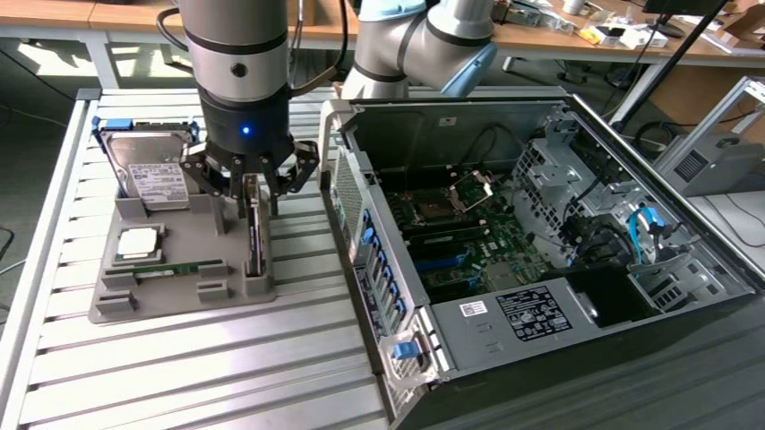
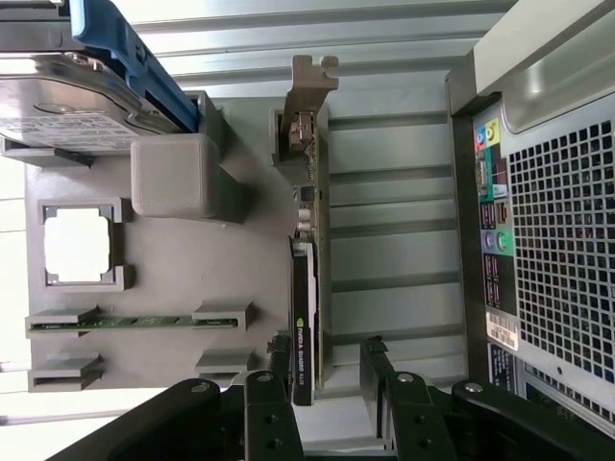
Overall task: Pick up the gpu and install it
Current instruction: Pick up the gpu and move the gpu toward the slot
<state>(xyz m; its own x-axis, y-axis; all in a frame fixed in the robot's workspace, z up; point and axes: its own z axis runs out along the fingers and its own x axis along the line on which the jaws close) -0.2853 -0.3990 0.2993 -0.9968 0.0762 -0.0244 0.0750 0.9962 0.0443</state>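
Observation:
The gpu [image 1: 253, 235] is a thin dark card standing on edge in a slot of the grey holder tray [image 1: 179, 291] on the slatted table. In the wrist view the gpu [image 2: 305, 317] runs lengthwise, its silvery bracket at the far end. My gripper [image 1: 253, 184] is directly over it, open. In the wrist view my gripper [image 2: 327, 351] straddles the card's near end, one finger close beside the card and the other a gap away. Nothing is gripped.
The tray also holds a hard drive [image 1: 156, 175] with a blue frame, a processor chip [image 1: 138, 240] and a green memory stick [image 1: 179, 267]. The open computer case [image 1: 669, 224] lies at the exterior view's right, its motherboard [image 1: 467, 237] exposed. Its perforated rear panel [image 2: 562, 250] is close by.

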